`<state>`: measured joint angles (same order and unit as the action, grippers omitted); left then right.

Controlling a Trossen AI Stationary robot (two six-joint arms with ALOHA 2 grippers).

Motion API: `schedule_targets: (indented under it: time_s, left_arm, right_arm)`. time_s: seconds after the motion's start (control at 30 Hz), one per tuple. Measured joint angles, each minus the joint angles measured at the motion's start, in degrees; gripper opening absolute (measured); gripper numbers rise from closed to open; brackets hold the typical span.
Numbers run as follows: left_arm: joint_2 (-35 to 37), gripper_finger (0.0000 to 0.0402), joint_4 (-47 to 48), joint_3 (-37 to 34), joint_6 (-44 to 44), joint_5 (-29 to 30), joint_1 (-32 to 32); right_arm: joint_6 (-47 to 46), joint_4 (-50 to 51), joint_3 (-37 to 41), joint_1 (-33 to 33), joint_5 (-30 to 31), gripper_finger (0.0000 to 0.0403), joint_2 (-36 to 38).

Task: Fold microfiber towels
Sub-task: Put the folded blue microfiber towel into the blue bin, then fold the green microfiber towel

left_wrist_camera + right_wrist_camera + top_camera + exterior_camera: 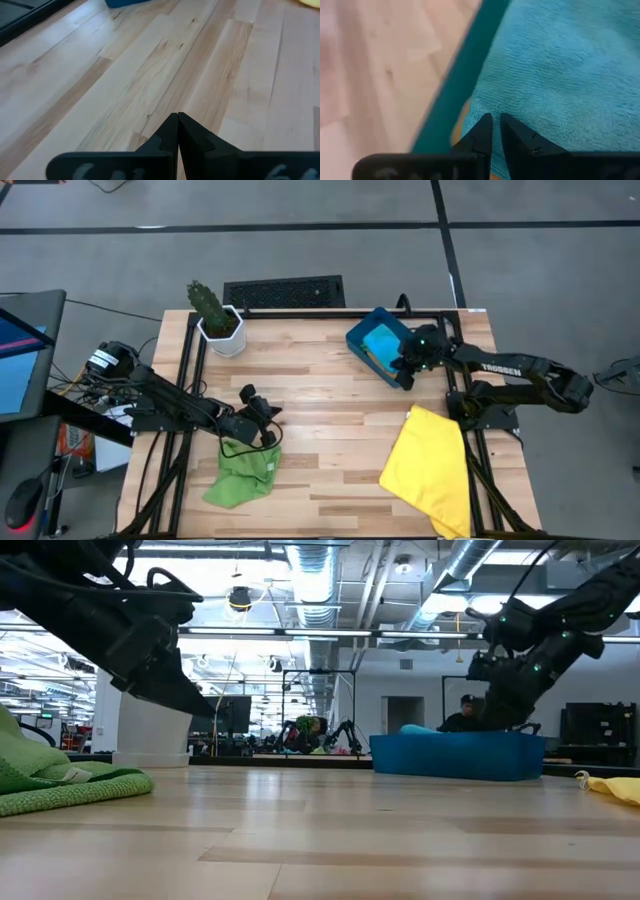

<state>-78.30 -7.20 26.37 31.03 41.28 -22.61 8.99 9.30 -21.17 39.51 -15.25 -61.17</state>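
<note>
- The table (330,395) is made of pale wooden planks with visible grain and a smooth, faintly glossy surface, set in a dark metal frame.
- At the near edge on the left lies a green towel (243,473), a soft, nubby cloth bunched into a loose, rumpled heap with a darker hem showing in the low view.
- At the near edge on the right lies the yellow towel (428,470), a larger bright cloth spread mostly flat in a slanted, roughly four-sided shape, with one corner hanging past the table's edge.
- The left gripper (268,412) hovers just above the bare wood beside the far edge of the green towel; its two dark, wedge-shaped fingers are pressed together tip to tip and hold nothing.
- Farther back on the right stands a dark teal plastic bin (360,340), rectangular with thin straight walls, turned at an angle to the planks.
- Inside it lies the light blue towel (560,70), with a fine looped, fuzzy pile.
- The right gripper (495,120) dips into the bin, its fingers narrowed to a slim gap and pinching a fold of the light blue towel near the bin's wall; a sliver of orange cloth (460,122) shows underneath.
- At the far left corner stands a white faceted pot (222,332) holding a spiny green cactus (207,302).
</note>
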Motion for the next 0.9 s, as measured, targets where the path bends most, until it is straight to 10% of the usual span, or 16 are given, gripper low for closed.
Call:
schedule_targets:
  time_s: [0.23, 0.53, 0.9]
  left_arm:
    - [1.6, 0.0, 4.44, 2.17, -1.69, -2.27, 0.0]
    - [9.41, 0.0, 45.96, 19.31, 13.24, -17.69, -3.39]
    - [4.26, 0.0084, 39.68, 16.17, 36.2, -23.08, -26.27]
  right_arm:
    - [-0.6, -0.67, -0.5, 0.03, 0.82, 0.0063, 0.2]
    - [-5.2, -1.68, -7.7, -4.99, -0.94, 0.0064, 7.47]
    - [-7.1, -5.76, -7.69, -19.14, 3.96, 0.0155, 5.62]
